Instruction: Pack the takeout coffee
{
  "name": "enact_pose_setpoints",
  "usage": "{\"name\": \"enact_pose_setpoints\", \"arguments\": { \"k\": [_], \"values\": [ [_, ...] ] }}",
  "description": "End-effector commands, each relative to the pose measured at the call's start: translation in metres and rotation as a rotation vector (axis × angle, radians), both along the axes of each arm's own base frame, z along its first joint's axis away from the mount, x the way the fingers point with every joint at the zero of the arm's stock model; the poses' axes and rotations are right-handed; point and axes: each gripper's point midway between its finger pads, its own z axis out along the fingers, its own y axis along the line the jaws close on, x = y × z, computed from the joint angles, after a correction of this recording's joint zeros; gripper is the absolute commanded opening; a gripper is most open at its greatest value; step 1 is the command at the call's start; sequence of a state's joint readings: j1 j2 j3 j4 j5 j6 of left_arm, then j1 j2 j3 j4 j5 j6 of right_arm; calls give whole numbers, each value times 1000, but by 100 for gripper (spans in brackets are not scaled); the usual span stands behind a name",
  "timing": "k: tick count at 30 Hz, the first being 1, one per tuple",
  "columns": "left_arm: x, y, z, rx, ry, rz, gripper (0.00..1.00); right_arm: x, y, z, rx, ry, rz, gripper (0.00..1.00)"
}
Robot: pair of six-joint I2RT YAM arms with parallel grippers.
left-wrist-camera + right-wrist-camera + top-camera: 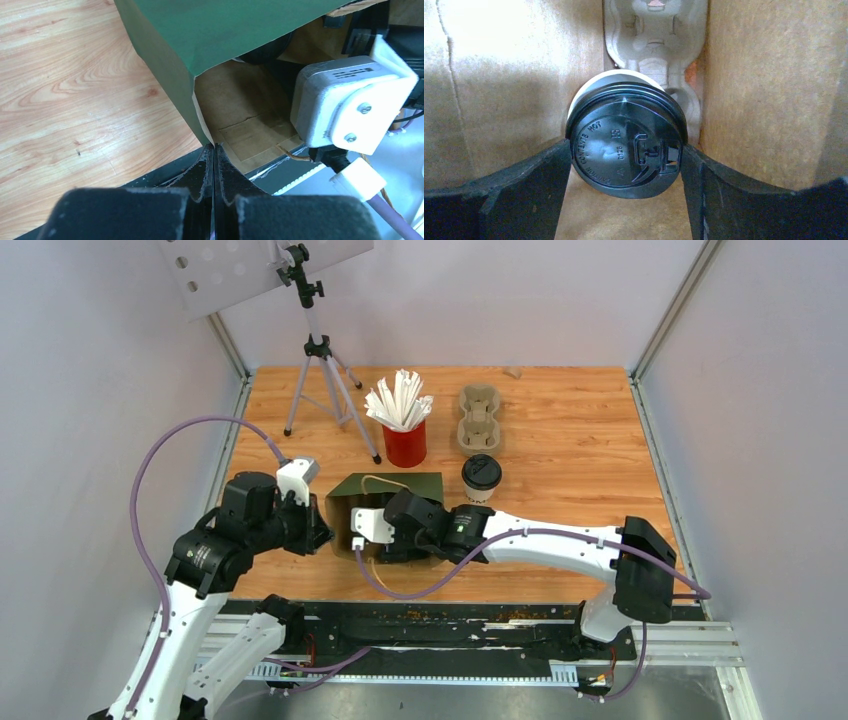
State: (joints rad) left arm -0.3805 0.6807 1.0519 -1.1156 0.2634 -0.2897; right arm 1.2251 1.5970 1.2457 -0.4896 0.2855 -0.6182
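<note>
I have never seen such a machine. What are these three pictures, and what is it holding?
Two robot arms stand at a wooden table. One picture looks down from above; the other two come from small cameras on each wrist.

On the table are a red cup of white straws, a beige pulp cup tray, one lidded coffee cup and a green paper bag.

The left claw is shut on the bag's edge. The right claw, reaching inside the bag, grips a second coffee cup near its black lid.
</note>
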Motion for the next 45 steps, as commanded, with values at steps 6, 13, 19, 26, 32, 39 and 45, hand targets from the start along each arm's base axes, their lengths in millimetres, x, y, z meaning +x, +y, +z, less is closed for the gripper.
{"name": "enact_pose_setpoints", "arguments": {
  "k": [6, 13, 19, 26, 32, 39, 45],
  "values": [
    [7, 2, 4, 19, -14, 15, 0, -18, -11, 50, 148, 57, -12, 57],
    [10, 1, 8, 14, -29, 19, 0, -28, -19, 67, 203, 85, -4, 57],
    [11, 1, 9, 16, -28, 14, 0, -43, -17, 97, 279, 146, 29, 57],
    [12, 2, 9, 25, -28, 24, 0, -61, -37, 138, 418, 202, 7, 57],
    [15, 4, 10, 39, -33, 25, 0, -61, -64, 174, 577, 199, -101, 58],
    [17, 4, 14, 38, -33, 32, 0, -51, -84, 181, 692, 168, -229, 59],
    [18, 3, 18, 36, -40, 29, 0, -18, -117, 194, 805, 60, -490, 62]
  ]
}}
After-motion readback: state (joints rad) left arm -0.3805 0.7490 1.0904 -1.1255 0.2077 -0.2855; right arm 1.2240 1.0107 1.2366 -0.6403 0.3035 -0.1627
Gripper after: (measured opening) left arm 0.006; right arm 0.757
